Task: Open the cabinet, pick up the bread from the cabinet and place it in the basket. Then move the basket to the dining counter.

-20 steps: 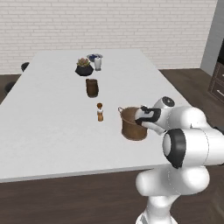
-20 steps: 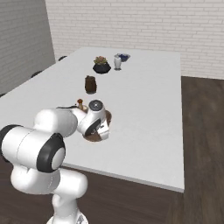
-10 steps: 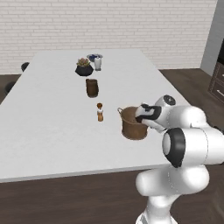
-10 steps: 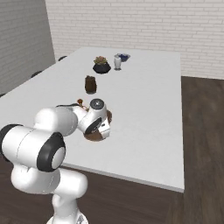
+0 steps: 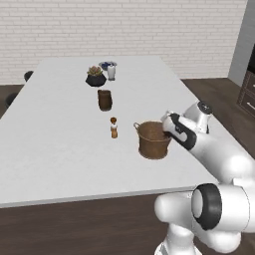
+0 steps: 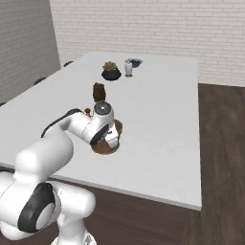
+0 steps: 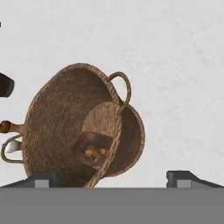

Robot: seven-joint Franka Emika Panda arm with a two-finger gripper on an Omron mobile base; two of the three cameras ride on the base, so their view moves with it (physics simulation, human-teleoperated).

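- Basket (image 5: 153,140) stands upright on the dining counter (image 5: 60,134), near its front edge.
- Bread (image 7: 92,150) lies inside the basket, on its bottom.
- Gripper (image 7: 112,178) at the basket's rim, jaws spread wide, one fingertip (image 7: 42,178) on either side, pinching nothing.
- Small bottle (image 5: 114,128) just left of the basket; brown cup (image 5: 104,99) beyond it.

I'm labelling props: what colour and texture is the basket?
Brown and woven, the basket shows best in the hand view.
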